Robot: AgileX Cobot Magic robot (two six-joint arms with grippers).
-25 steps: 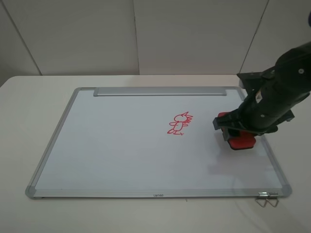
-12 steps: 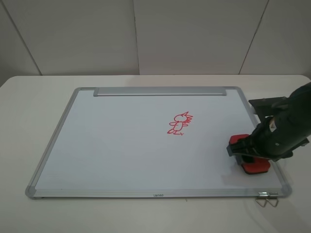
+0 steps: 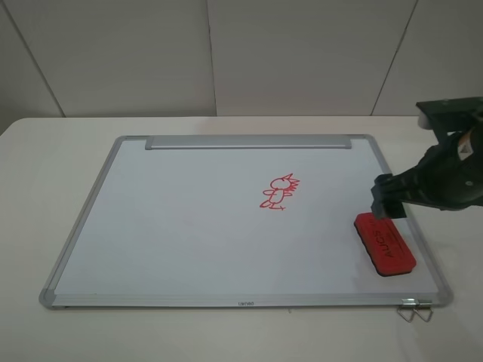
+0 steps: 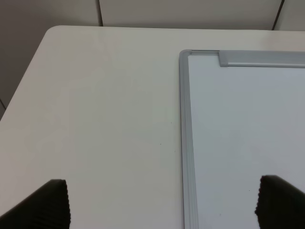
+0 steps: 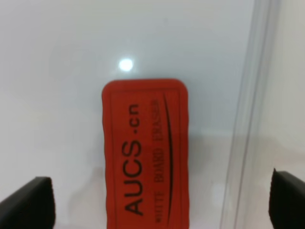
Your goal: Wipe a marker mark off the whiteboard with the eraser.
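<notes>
The whiteboard [image 3: 189, 226] lies flat on a pale table [image 3: 45, 151], and most of what matters sits near its right frame. The eraser [image 3: 385, 243] rests felt-down on the white surface just inside that frame, close to the board's near right corner, with nothing gripping it. In the right wrist view it is cut off by the picture edge, though its lettering reads "AUCS .cn". The right gripper [image 3: 390, 202] hangs just above and beyond the eraser, apart from it; its jaws stand spread wide, only the two dark fingertips [image 5: 28, 202] showing at the corners of the wrist view, and much of the arm runs out of the overhead picture.

The left gripper [image 4: 162, 205] shows only as two dark tips well apart, parted and empty, beside the board's left frame.

The bird-like marker mark is still on the board. The one drawing that shows is a red doodle [image 3: 279, 192] with a spiky crest, right of the board's middle and well apart from the eraser; its fine lines are too small to read, so it is probably a creature of some sort.

A second ago the right gripper was clamped on the eraser higher up the board's right side; half a second ago it carried it nearer the corner. Now it has let go and lifted off.
</notes>
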